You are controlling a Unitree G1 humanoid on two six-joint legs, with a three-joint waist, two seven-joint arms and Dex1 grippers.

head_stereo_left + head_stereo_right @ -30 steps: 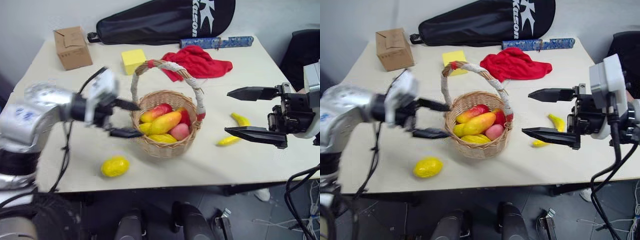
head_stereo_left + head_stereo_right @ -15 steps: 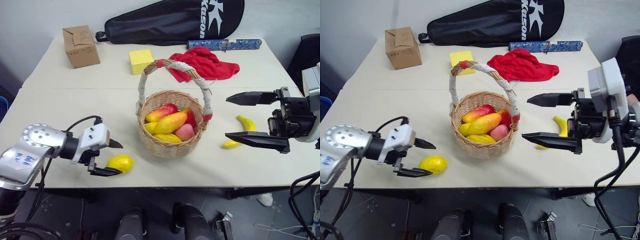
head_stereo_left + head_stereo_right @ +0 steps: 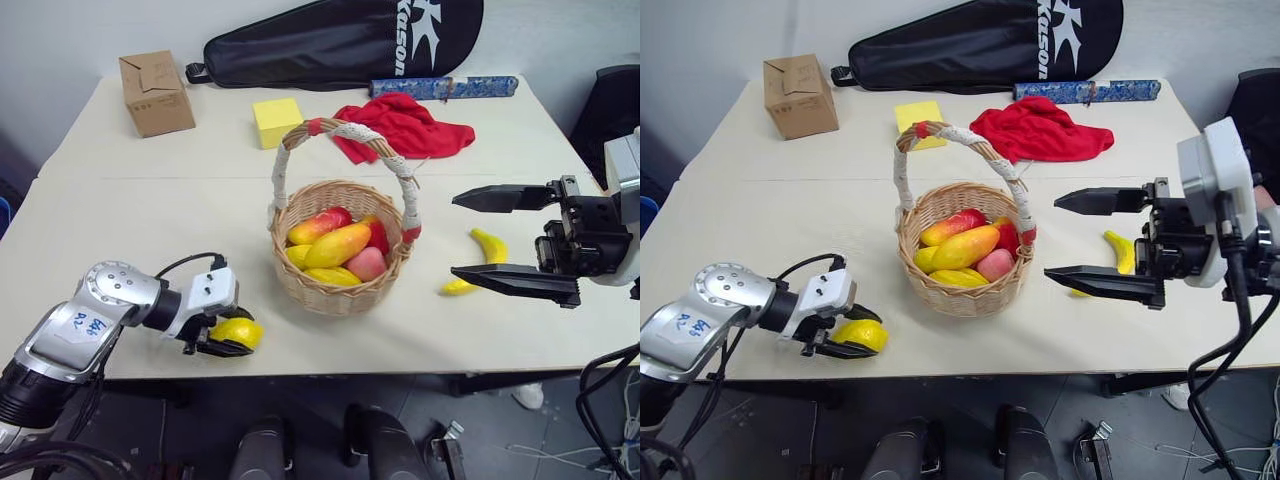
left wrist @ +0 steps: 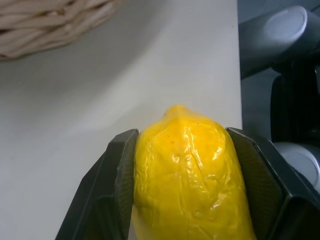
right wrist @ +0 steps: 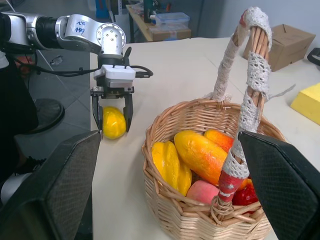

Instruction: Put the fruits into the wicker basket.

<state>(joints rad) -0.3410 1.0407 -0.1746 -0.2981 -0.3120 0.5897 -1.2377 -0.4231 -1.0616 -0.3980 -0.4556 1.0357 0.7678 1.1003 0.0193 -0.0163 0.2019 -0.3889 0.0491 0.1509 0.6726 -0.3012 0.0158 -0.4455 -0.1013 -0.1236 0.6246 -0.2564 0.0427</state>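
Now the left gripper (image 3: 222, 337) has dropped from beside the wicker basket (image 3: 340, 290) to the near edge of the table (image 3: 120, 200) and clamped its two black fingers (image 4: 120, 200) on the bumpy yellow lemon (image 3: 236, 332); half a second ago those fingers stood spread around the fruit, and in the left wrist view they now press flat against both its sides. The lemon still looks to rest on the tabletop, close to the front edge and a little way to the left of the basket, so the grasp seems made but the lift not yet begun. The right gripper (image 3: 505, 241) has kept its place, hovering with its fingers wide apart and nothing between them, just right of the basket and above the curved banana (image 3: 478, 258), which lies on the table beside the basket. Inside the basket already sit a mango (image 3: 335, 245) and several other red, pink and yellow fruits. By my reading, lemon and banana are the two fruits left to bring in, and the lemon comes first: raise it clear, carry it over the rim past the arched handle (image 3: 345, 132), then let go
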